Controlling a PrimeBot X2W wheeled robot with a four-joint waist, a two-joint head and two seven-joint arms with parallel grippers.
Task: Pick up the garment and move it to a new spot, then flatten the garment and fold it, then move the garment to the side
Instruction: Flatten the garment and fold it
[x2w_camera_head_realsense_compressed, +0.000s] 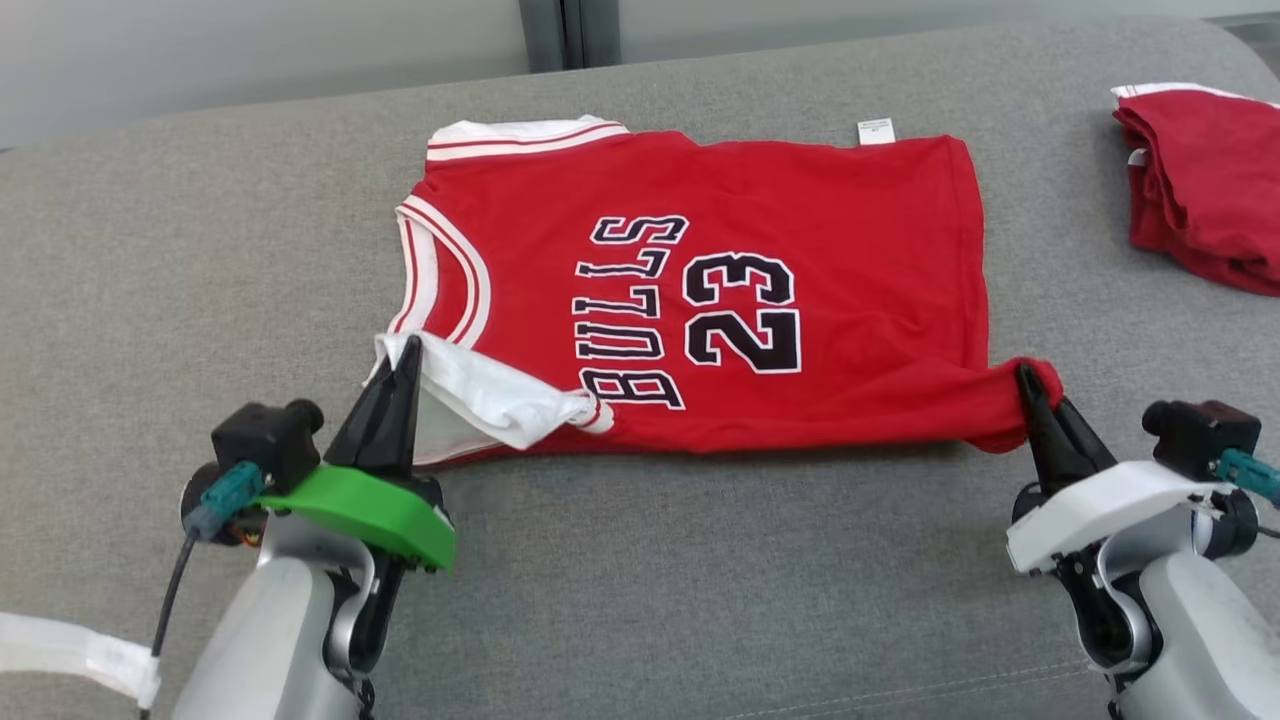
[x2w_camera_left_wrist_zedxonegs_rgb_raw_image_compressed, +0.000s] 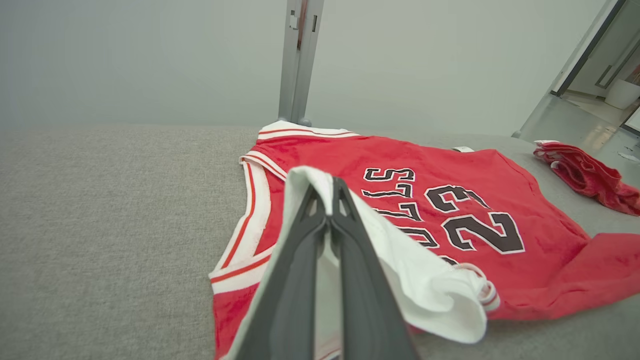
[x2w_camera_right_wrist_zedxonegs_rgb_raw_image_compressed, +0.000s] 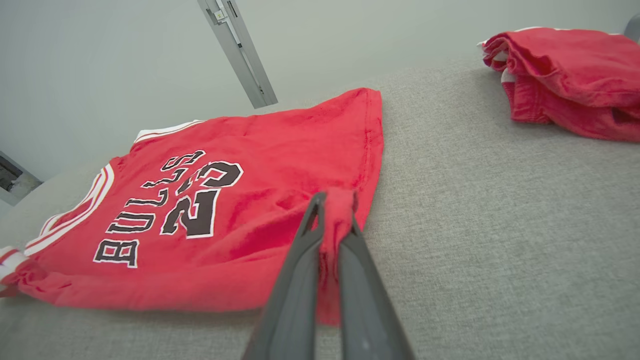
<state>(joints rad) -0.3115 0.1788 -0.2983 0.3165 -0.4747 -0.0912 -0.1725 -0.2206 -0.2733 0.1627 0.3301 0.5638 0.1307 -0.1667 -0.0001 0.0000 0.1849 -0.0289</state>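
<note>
Evidently the Bulls jersey (x2w_camera_head_realsense_compressed: 800, 190) lies flattened; the left gripper (x2w_camera_head_realsense_compressed: 405, 350) is clamped on its shoulder left of the 23 (x2w_camera_head_realsense_compressed: 742, 312), the right gripper (x2w_camera_head_realsense_compressed: 1026, 380) on the hem corner right of it; folding and the move aside remain

The left tool (x2w_camera_left_wrist_zedxonegs_rgb_raw_image_compressed: 327, 189) is clamped on a white turned-up fold of the red Bulls 23 jersey (x2w_camera_left_wrist_zedxonegs_rgb_raw_image_compressed: 320, 150), which lies on the grey worktop (x2w_camera_left_wrist_zedxonegs_rgb_raw_image_compressed: 100, 225). A crumpled red garment (x2w_camera_left_wrist_zedxonegs_rgb_raw_image_compressed: 590, 175) lies apart, past the jersey's hem.

surface: grey fabric cushion (x2w_camera_head_realsense_compressed: 700, 560) | far right: crumpled red cloth pile (x2w_camera_head_realsense_compressed: 1200, 190) | behind: grey metal post (x2w_camera_head_realsense_compressed: 560, 35)
</note>
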